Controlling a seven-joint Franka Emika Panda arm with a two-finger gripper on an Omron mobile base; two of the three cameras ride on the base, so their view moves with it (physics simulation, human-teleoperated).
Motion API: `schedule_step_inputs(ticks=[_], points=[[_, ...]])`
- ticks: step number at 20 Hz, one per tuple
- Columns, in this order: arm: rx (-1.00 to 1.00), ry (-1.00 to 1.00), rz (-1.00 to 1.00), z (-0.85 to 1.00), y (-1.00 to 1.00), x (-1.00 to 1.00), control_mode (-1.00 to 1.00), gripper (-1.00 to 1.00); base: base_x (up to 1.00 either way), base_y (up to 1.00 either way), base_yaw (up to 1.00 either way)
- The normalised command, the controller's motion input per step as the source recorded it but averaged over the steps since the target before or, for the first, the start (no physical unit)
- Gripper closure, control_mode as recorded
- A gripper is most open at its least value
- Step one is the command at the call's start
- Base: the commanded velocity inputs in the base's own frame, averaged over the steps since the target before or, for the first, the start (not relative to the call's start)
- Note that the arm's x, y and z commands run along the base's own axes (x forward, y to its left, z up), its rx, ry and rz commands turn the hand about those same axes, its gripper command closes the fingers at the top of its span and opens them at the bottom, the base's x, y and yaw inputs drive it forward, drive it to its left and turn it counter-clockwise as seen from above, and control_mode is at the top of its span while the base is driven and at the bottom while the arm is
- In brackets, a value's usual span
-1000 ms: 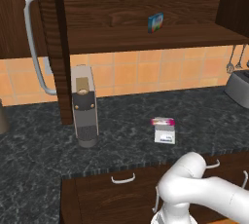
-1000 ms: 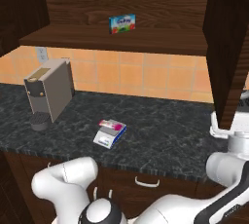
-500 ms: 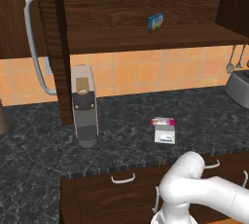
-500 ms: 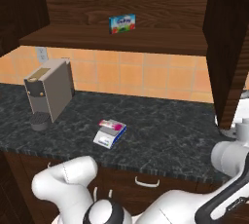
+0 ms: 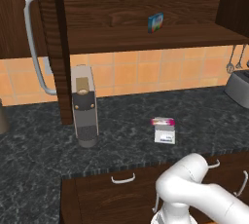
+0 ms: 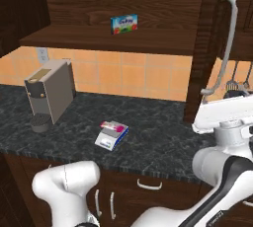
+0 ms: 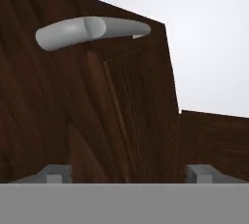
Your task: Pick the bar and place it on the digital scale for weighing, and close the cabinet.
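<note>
The pink and white bar [image 5: 163, 121] [image 6: 113, 126] lies on top of the small white digital scale [image 5: 165, 134] [image 6: 109, 138] on the dark counter. The dark brown cabinet [image 5: 146, 4] stands open, its left door [image 5: 53, 47] and right door [image 6: 200, 48] swung out. My white hand [image 6: 225, 114] hovers right beside the lower end of the right door's pale handle [image 6: 228, 38]. In the hand view my gripper [image 7: 127, 172] faces the door's wood just under that handle [image 7: 92, 29]. Its fingertips [image 7: 56, 172] stand wide apart, open, with nothing between them.
A grey-and-tan coffee machine [image 5: 85, 106] [image 6: 49, 93] stands left of the scale. A blue-green box [image 5: 155, 22] [image 6: 124, 23] sits on the cabinet shelf. A toaster [image 5: 238, 89] and hanging utensils [image 5: 234, 60] are at the far right. Drawers with small handles [image 5: 122, 179] run under the counter.
My hand has moved left, up against the right cabinet door, whose handle now shows in the right base view. The bar and the scale have not moved.
</note>
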Motion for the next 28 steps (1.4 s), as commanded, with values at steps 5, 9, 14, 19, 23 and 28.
schedule_step_inputs(ticks=[5,9,14,19,23,28], points=[[-0.18,0.00,0.05,0.61,1.00,-0.30,-1.00,-1.00,0.00,0.00,0.00],[-0.25,0.12,0.00,0.55,1.00,-0.09,-1.00,-1.00,0.00,0.00,0.00],[-0.31,0.35,-0.06,0.37,1.00,0.21,-1.00,-1.00,0.00,0.00,0.00],[-0.31,0.25,-0.11,0.23,1.00,0.33,-1.00,-1.00,0.00,0.00,0.00],[-0.27,0.11,-0.17,0.01,1.00,0.82,-1.00,-1.00,0.00,0.00,0.00],[-0.19,0.00,-0.11,0.00,1.00,1.00,-1.00,-1.00,0.00,0.00,0.00]])
